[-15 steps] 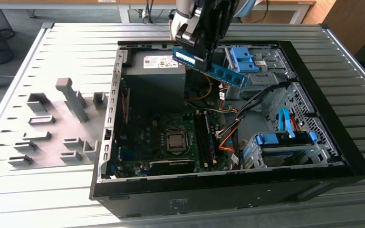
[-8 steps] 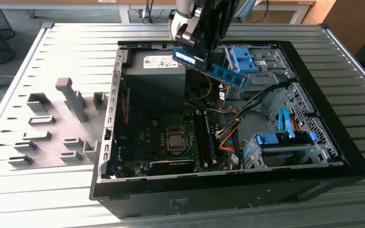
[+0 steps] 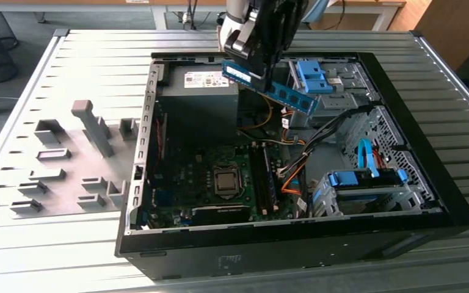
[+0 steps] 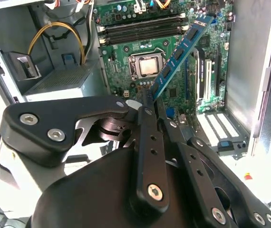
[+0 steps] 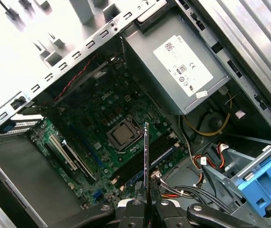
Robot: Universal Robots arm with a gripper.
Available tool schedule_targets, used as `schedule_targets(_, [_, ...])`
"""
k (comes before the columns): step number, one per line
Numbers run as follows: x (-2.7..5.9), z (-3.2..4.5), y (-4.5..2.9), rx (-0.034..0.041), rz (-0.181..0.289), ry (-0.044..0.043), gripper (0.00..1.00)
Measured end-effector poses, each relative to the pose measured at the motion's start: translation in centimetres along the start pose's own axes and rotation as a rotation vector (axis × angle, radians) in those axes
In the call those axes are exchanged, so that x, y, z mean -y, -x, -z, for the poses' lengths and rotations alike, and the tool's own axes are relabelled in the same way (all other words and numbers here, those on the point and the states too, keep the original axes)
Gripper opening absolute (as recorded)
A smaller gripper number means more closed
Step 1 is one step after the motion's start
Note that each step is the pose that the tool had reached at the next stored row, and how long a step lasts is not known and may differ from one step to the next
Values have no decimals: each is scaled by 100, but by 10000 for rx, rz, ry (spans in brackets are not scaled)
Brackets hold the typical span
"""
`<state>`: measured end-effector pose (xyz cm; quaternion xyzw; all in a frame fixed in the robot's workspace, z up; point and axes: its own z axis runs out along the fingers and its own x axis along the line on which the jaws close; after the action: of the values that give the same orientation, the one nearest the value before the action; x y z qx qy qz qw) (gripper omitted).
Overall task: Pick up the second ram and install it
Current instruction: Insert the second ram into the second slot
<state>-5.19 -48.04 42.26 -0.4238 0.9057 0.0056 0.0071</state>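
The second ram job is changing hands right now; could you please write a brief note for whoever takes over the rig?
Gripper: shut on the second ram, gripping it near its middle.
Ram: in the air, slanted, above the open computer case, apart from the motherboard.
Done: the pickup.
Left: the install. The ram is not yet in a memory slot. I cannot tell whether any slot already holds a stick.
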Motion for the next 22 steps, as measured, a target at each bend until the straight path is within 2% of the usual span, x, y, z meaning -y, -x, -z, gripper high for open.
schedule_targets(8, [0, -4, 0, 1, -717, -15, 14])
schedule_targets(22, [0, -17, 0, 6, -2924, -56, 14])
